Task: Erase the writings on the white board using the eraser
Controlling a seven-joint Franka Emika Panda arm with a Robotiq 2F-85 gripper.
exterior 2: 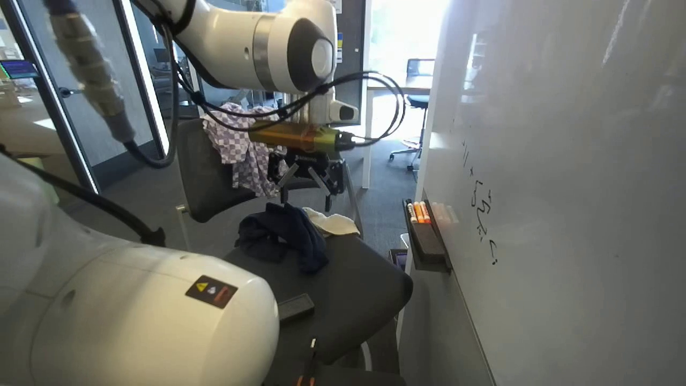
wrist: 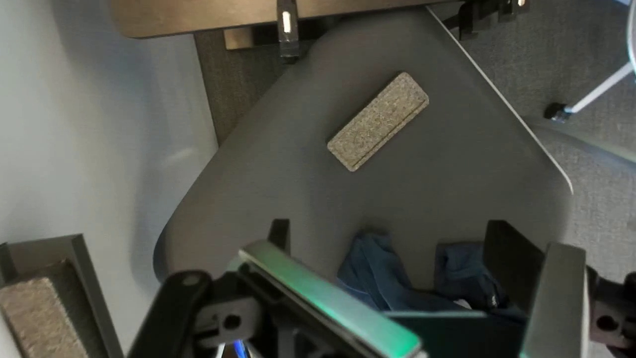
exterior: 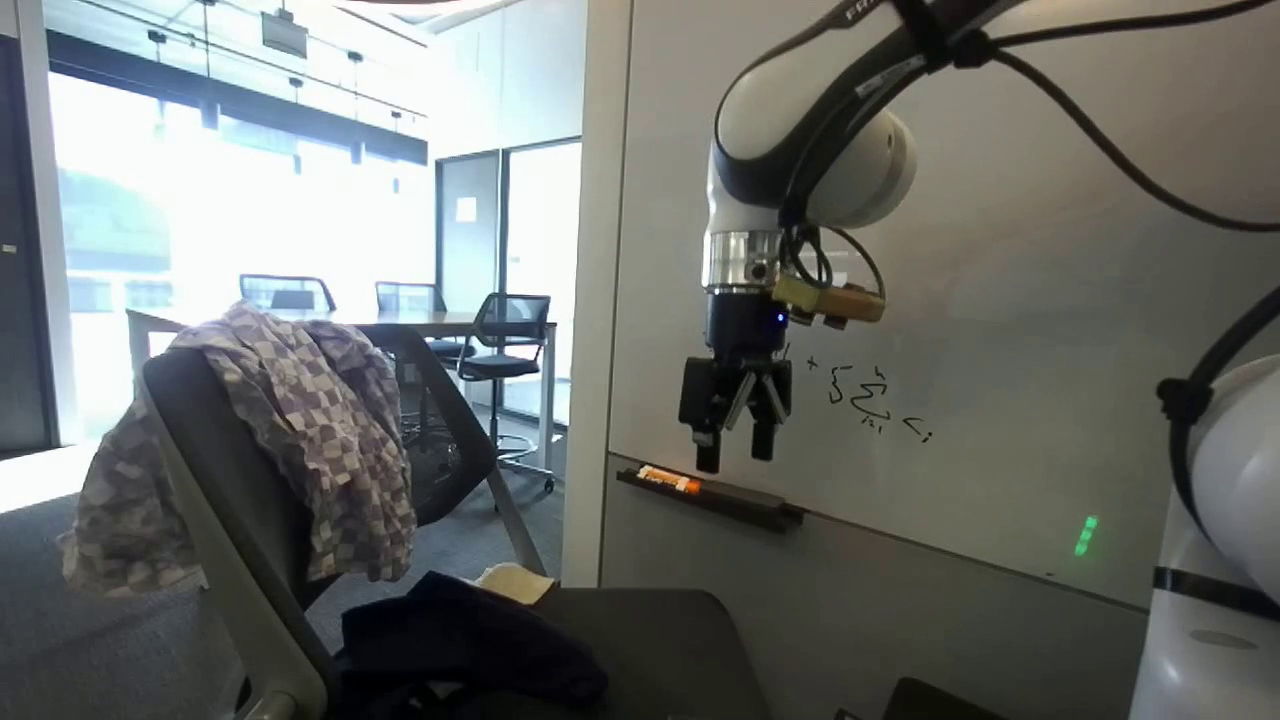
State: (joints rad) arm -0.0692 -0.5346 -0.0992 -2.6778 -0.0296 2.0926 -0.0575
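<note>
The eraser (wrist: 377, 122), a grey speckled block, lies flat on the seat of the chair (exterior 2: 348, 284). Sharing the chair with it are a dark blue cloth (exterior 2: 289, 236) and a cream cloth (exterior 2: 332, 221), both closer to the chair's backrest (exterior 2: 201, 198), which has a purple-and-white checked cloth (exterior: 310, 410) slung over it. From where I stand, the gripper (exterior: 735, 458) hangs above the chair, its fingers (exterior: 763, 440) pointing down and spread well apart, clear of the eraser. The arm (exterior: 775, 110) that carries it, thick and white with dark bands, reaches in over the chair. Right beside the chair rises the white board (exterior: 1000, 300), tall and glossy, and the writings (exterior: 868, 402), a short line of thin dark scrawl, are there on it, higher than the chair's seat. At the foot of that board, just beside the chair and a bit higher than its seat, a narrow dark tray (exterior 2: 433, 266) holds a few markers (exterior 2: 418, 212) and a second eraser (exterior 2: 427, 239); which of the two erasers is meant, I can't tell. Well apart from the chair, out past its backrest, a table (exterior: 400, 319) stands with office chairs (exterior: 500, 368) around it, and bright windows (exterior: 250, 220) glare behind them.
</note>
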